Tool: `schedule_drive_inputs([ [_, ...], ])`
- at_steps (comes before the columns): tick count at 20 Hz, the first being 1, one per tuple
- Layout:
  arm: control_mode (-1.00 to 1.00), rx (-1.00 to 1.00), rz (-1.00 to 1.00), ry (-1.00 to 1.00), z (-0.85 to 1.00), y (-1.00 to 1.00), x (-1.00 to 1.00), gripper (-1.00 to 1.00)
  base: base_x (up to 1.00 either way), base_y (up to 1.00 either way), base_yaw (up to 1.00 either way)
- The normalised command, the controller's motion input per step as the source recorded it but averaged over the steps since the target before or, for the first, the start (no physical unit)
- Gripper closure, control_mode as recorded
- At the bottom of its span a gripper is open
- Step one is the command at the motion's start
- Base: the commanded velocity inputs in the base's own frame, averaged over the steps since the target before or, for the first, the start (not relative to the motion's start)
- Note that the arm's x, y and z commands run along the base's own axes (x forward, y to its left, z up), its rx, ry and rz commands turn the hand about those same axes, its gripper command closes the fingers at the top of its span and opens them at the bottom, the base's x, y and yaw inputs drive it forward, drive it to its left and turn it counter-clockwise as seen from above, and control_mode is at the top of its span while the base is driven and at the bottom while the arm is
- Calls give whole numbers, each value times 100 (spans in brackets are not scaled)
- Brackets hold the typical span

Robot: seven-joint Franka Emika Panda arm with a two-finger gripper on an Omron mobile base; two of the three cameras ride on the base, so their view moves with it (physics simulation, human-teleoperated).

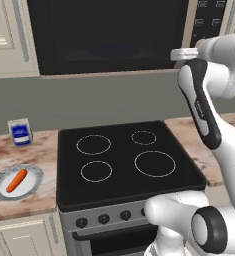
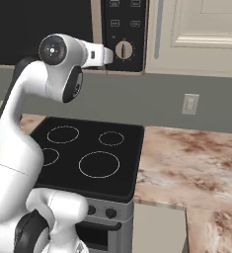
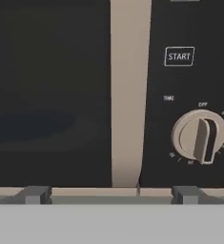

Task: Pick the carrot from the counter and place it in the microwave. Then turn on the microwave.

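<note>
Pincer [image 3: 111,194] spread to its widest and holding nothing, its two dark tips rising at 6 o'clock in the hand view; you face the front of the microwave [image 1: 109,35], with the beige door handle [image 3: 127,90] running from 12 to 6 o'clock, the START button [image 3: 179,56] at about 1 o'clock and the round knob [image 3: 199,137] at about 3 o'clock. Note that the carrot [image 1: 16,181] lies on a round plate [image 1: 34,176] on the counter [image 1: 44,150], at 8 o'clock in the left base view and well apart from the hand, beyond the stovetop [image 1: 129,160]. The chief risk, as judged from this arrangement, is one of order: the door appears shut and the carrot is not yet inside, so if you press START or turn the knob now, the oven would run empty. A second risk is that the wide tips, brought closer, catch the handle or nudge the knob off its setting. A blue-labelled carton [image 1: 20,132] stands near the plate and could be knocked in your reach for the carrot.
</note>
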Motion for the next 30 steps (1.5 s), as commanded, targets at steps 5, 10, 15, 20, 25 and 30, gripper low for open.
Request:
schedule_drive_inputs([
  [5,-100,0,0,0,29,0,17,-100,0,0,0],
  [10,-100,0,0,0,20,0,19,-100,0,0,0],
  [15,-100,0,0,-2,2,-1,21,-100,0,0,0],
  [20,-100,0,0,-5,0,-5,22,-100,0,0,0],
  [25,-100,0,0,-7,0,-7,25,-100,0,0,0],
  [30,-100,0,0,-5,0,-5,28,-100,0,0,0],
])
